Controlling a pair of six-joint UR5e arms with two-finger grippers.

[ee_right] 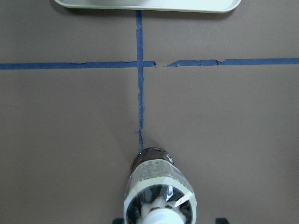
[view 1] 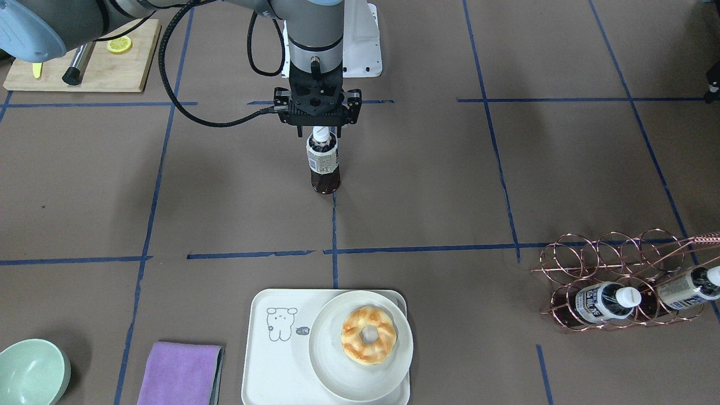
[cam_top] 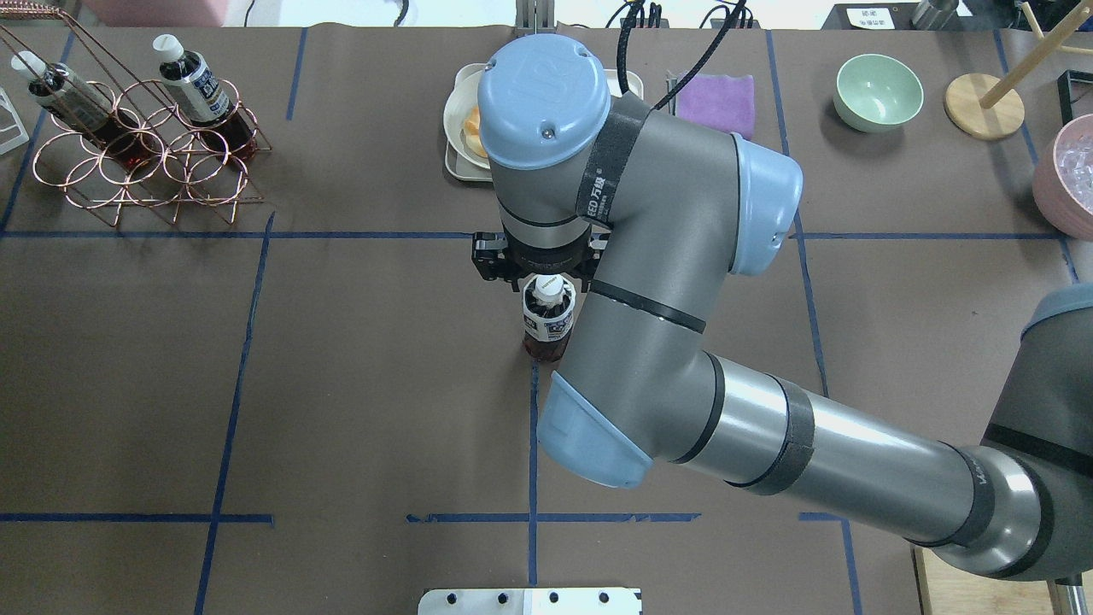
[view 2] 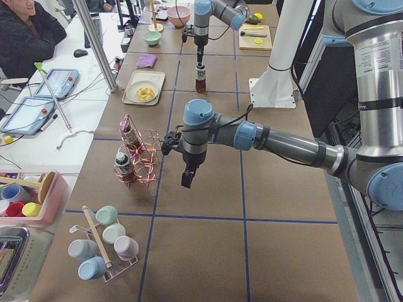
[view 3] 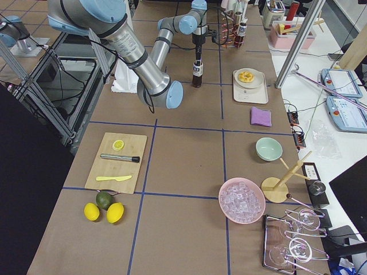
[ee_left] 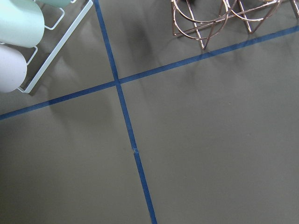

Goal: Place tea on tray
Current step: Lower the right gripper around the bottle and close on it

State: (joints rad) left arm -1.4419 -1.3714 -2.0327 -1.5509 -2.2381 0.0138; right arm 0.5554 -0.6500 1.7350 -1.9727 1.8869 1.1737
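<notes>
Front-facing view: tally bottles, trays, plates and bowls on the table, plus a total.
Tea bottles: 3, namely the upright bottle mid-table and two rack bottles in the copper rack
Tray: 1
Plate: 1
Bowl: 1
Total: 6

From my station I count three teas [view 1: 323,163], two of them standing in the single rack [view 1: 596,253]. One tray [view 1: 264,360], one plate [view 1: 337,377], one donut [view 1: 368,334], one cloth [view 1: 179,372], one board [view 1: 112,73]. Two bowls [view 3: 268,149], two whole lemons [view 3: 114,212], one green fruit [view 3: 103,199], one lemon slice [view 1: 119,44], one knife [view 3: 113,178]. Two arms [cam_top: 666,282] over one surface [view 1: 506,197].
</notes>
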